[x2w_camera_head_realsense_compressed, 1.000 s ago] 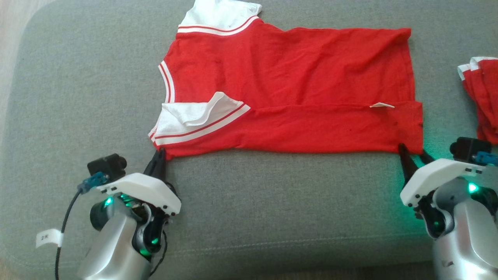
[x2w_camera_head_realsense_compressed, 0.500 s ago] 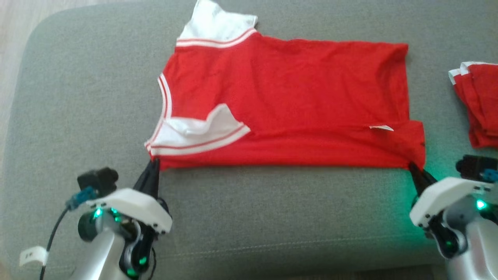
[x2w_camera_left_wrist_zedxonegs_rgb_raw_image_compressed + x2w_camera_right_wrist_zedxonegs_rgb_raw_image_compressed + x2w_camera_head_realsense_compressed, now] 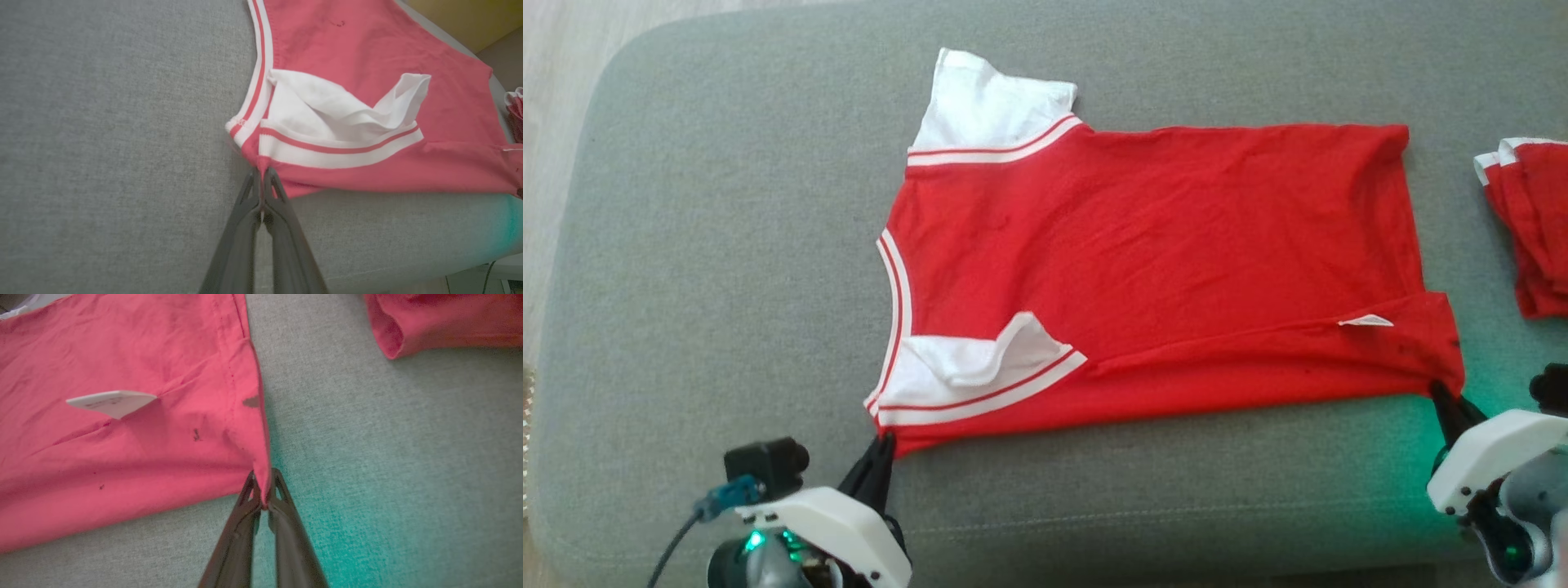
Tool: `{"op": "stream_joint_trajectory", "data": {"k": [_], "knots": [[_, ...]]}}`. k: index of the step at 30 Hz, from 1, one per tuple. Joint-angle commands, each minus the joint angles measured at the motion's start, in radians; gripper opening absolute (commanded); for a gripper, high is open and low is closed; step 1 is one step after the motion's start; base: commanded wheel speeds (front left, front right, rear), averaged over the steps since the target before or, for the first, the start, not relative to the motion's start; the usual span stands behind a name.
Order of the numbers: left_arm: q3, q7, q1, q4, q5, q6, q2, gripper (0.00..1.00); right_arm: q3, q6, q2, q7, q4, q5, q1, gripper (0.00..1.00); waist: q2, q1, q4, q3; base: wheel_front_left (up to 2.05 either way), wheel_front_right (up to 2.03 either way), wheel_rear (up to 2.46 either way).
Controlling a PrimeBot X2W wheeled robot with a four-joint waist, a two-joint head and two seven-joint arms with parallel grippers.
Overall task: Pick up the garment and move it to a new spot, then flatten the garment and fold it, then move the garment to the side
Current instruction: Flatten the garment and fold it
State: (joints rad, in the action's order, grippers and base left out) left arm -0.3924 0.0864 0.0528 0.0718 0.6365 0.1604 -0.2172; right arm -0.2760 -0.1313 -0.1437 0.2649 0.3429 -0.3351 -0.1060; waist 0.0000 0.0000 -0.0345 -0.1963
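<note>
Garment [image 3: 1160,269] lies spread on the cushion [image 3: 727,245] with its near strip folded over, and you have your left gripper [image 3: 882,447] clenched on its seven-o'clock corner, right gripper [image 3: 1441,392] pinching the five-o'clock hem corner, so flattening looks done, folding barely begun, side move to come.

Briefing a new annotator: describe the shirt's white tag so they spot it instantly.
On the grey cushion, the red shirt lies spread with one hem corner in the right gripper. Near that corner a small pointed white tag pokes from the seam; unlike the stripe-edged white sleeves at the other end, it is tiny and plain.
</note>
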Motion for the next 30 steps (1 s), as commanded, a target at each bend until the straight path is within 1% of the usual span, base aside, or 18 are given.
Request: {"op": "stream_joint_trajectory", "data": {"k": [1,2,3,4,5,6,8,11,14,16,18,21,22,24,29,30], "knots": [[0.034,-0.002,-0.017,-0.036,0.001,0.011,-0.021,0.00,0.006,0.001,-0.013,0.005,-0.037,0.008,-0.002,0.00,0.0000,0.0000,0.001,0.002,0.00,0.00,0.00],[0.031,0.000,-0.010,-0.038,0.000,0.017,-0.019,0.00,0.004,0.001,-0.007,0.009,-0.040,0.014,0.001,0.13,0.0000,0.0000,0.002,0.005,0.00,0.00,0.00],[0.028,0.004,-0.004,-0.038,0.001,0.023,-0.016,0.00,-0.004,0.001,0.000,0.007,-0.044,0.020,0.002,0.42,0.0000,0.0000,0.003,0.007,0.00,0.00,0.00],[0.028,0.004,-0.002,-0.037,0.001,0.027,-0.013,0.00,-0.010,0.001,0.005,0.003,-0.047,0.029,0.001,1.00,0.0000,0.0000,0.005,0.009,0.00,0.00,0.00],[0.028,0.004,0.001,-0.033,0.002,0.031,-0.011,0.31,-0.015,0.001,0.009,-0.003,-0.049,0.035,0.000,1.00,0.0000,0.0000,0.008,0.012,0.00,0.00,0.00],[0.028,0.006,0.003,-0.030,0.003,0.035,-0.010,0.49,-0.021,0.001,0.013,-0.011,-0.053,0.039,-0.002,1.00,0.0000,0.0000,0.011,0.015,0.00,0.00,0.00],[0.030,0.006,0.001,-0.031,-0.008,0.049,-0.015,1.00,-0.027,0.001,0.018,-0.024,-0.065,0.050,-0.003,1.00,0.0000,0.0000,0.017,0.019,0.00,0.00,0.00],[0.040,0.011,-0.008,-0.054,-0.026,0.076,-0.030,1.00,-0.027,0.001,0.032,-0.042,-0.101,0.061,-0.002,1.00,0.0000,0.0000,0.030,0.023,0.00,0.00,0.00],[0.060,0.020,-0.046,-0.098,-0.037,0.087,-0.054,1.00,-0.007,0.001,0.046,-0.057,-0.153,0.059,-0.003,1.00,0.0000,0.0000,0.047,0.018,0.00,0.00,0.00],[0.076,0.026,-0.102,-0.137,-0.051,0.092,-0.070,1.00,0.009,0.001,0.053,-0.064,-0.186,0.057,-0.003,1.00,0.0000,0.0000,0.057,0.009,0.00,0.00,0.00],[0.082,0.045,-0.187,-0.153,-0.068,0.085,-0.090,1.00,0.030,0.001,0.060,-0.070,-0.214,0.051,-0.003,1.00,0.0000,0.0000,0.065,-0.003,0.00,0.00,0.00],[0.077,0.101,-0.351,-0.123,-0.076,0.050,-0.111,1.00,0.066,0.001,0.068,-0.072,-0.241,0.027,-0.005,1.00,0.0000,0.0000,0.076,-0.023,0.00,0.00,0.00],[0.073,0.145,-0.471,-0.060,-0.072,0.023,-0.116,1.00,0.084,0.001,0.070,-0.073,-0.250,0.020,-0.011,1.00,0.0000,0.0000,0.086,-0.042,0.00,0.00,0.00],[0.063,0.187,-0.591,0.024,-0.050,-0.027,-0.110,1.00,0.100,0.001,0.071,-0.076,-0.255,0.019,-0.020,1.00,0.0000,0.0000,0.096,-0.061,0.00,0.00,0.00],[0.047,0.251,-0.861,0.269,-0.027,-0.120,-0.097,1.00,0.139,0.001,0.063,-0.089,-0.260,-0.001,-0.055,1.00,0.0000,0.0000,0.129,-0.131,0.00,0.00,0.00],[0.044,0.262,-0.906,0.322,-0.027,-0.132,-0.095,1.00,0.146,0.001,0.060,-0.092,-0.260,-0.004,-0.062,1.00,0.0000,0.0000,0.137,-0.145,0.00,0.00,0.00]]}}
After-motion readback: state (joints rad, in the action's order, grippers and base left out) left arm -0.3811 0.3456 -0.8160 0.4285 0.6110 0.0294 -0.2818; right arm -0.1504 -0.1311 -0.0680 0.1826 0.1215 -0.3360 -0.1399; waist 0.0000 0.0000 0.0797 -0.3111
